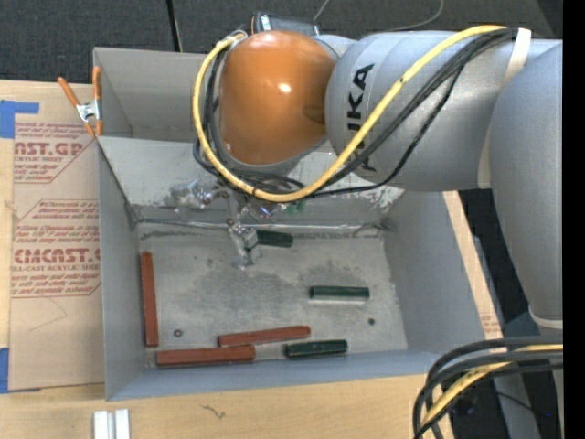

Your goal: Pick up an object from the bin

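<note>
Gripper [244, 256] is down near the back wall of the bin [114, 218], tip just left of a short dark green stick [274, 240]. Honestly can't tell if it's open or closed. Red-brown sticks [205, 356] lie up front.

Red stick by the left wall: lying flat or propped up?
Flat: red stick lies lengthwise on the bin floor, along the wall.
</note>
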### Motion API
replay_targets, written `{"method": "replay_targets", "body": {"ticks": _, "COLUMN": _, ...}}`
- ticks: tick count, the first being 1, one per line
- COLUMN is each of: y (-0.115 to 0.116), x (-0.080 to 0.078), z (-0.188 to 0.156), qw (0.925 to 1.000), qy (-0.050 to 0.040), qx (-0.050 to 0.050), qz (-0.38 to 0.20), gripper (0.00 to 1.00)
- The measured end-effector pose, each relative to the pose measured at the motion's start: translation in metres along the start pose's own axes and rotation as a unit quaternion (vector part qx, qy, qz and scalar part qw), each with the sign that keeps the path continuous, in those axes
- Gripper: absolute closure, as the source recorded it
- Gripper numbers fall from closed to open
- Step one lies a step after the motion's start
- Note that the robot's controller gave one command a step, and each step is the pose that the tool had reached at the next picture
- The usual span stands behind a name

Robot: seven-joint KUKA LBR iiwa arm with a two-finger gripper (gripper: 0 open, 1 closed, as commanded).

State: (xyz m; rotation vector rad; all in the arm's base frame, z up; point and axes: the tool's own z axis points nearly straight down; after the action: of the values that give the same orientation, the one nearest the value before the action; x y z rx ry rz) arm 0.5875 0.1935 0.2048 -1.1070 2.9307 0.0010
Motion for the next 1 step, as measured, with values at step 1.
{"method": "replay_targets", "body": {"ticks": 1, "y": 0.0061, "x": 0.0459, "z": 0.1381, "qw": 0.9896, "qy": 0.0055, "qx": -0.005, "qz": -0.144, "gripper": 0.0}}
